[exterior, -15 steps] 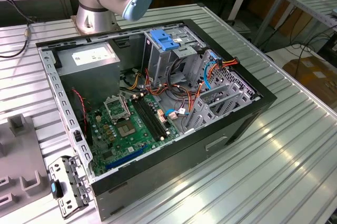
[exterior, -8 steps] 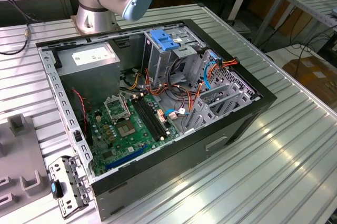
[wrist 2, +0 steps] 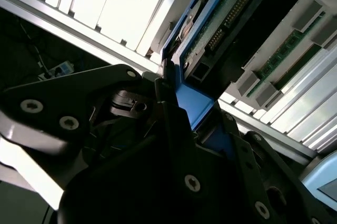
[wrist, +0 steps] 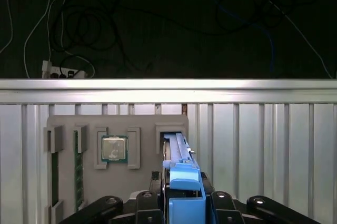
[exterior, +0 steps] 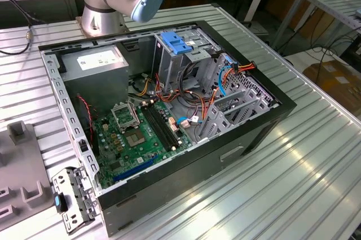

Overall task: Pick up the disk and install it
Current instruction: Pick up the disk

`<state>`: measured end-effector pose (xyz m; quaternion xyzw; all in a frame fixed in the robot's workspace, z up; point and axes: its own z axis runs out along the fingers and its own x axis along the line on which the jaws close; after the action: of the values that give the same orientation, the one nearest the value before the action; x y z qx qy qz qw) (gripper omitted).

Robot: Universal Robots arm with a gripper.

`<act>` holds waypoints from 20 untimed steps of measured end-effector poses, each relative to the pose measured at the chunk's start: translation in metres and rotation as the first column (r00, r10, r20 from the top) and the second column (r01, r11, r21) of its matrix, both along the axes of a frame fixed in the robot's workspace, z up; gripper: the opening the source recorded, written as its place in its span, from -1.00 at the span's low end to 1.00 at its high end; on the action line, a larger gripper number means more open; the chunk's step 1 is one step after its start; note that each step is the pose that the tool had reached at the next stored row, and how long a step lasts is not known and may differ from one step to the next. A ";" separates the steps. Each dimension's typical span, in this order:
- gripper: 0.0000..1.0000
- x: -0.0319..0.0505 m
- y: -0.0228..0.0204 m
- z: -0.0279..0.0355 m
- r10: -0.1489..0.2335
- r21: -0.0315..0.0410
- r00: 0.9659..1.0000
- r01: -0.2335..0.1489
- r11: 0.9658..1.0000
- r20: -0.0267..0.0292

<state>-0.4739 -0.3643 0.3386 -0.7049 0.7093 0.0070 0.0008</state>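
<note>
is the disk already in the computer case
No, in the first wrist view the disk stands on edge in a slot of the grey tray, with the gripper closed on it.

The table [exterior: 316, 155] is ribbed, shiny bare metal, the computer case [exterior: 169, 195] matt black outside — dull grey sheet metal inside — and the disk [wrist: 179, 153] wears smooth blue plastic rails.

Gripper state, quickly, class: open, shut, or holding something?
Gripper: shut on the flat rectangular silver-metal disk with blue plastic rails, gripped by its blue end.
</note>
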 end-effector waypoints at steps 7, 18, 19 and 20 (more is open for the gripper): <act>-0.26 0.0000 0.0000 0.0079 0.000 0.000 1.000 0.000 1.000 0.000; -0.26 0.0000 0.0000 0.0105 0.000 0.000 1.000 0.000 1.000 0.000; -0.26 0.0000 0.0000 0.0114 0.000 0.000 1.000 0.000 1.000 0.000; -0.26 0.0000 0.0000 0.0119 0.000 0.000 1.000 0.000 1.000 0.000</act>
<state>-0.4739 -0.3644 0.3504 -0.7049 0.7093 0.0070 0.0008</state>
